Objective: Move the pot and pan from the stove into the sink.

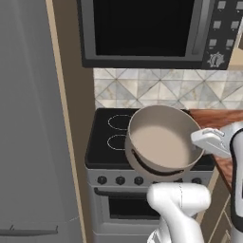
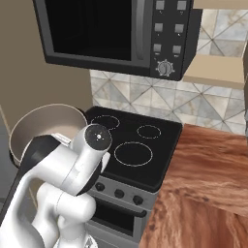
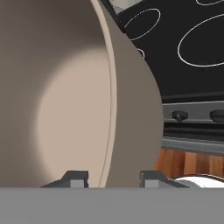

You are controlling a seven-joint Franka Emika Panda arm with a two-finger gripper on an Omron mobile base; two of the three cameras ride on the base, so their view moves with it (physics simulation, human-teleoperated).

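The pot [image 1: 163,140] is held up off the stove [image 1: 107,142], tilted so its beige inside faces the cameras. In the left base view it hangs over the stove's near right part, its lower edge over the front edge above the knobs [image 1: 120,180]. In the hand view the claw [image 3: 113,178] is closed on the pot's rim: one fingertip [image 3: 75,178] sits inside the wall, the other outside, with the thin rim running up between them.

Above the stove the dark microwave [image 1: 142,31] hangs low, its underside close over the pot's upper edge in the left base view, so headroom is tight. To the left a tall brown panel [image 1: 71,118] stands right against the stove's side, with a grey fridge [image 1: 28,118] beyond it. To the right the stove meets a wooden counter [image 2: 208,184], which lies flat and open toward the near right. The tiled wall [image 2: 145,97] closes off the far side.

In the right base view the pot [image 2: 43,126] sits at the left edge, past the stove's left front corner, and the arm's white wrist covers its lower half. The burner rings [image 2: 133,153] there are all bare. In the left base view the pot covers the stove's right burners, so what lies under it cannot be made out. The pot's outer base and any handles are hidden or cut off in every view.
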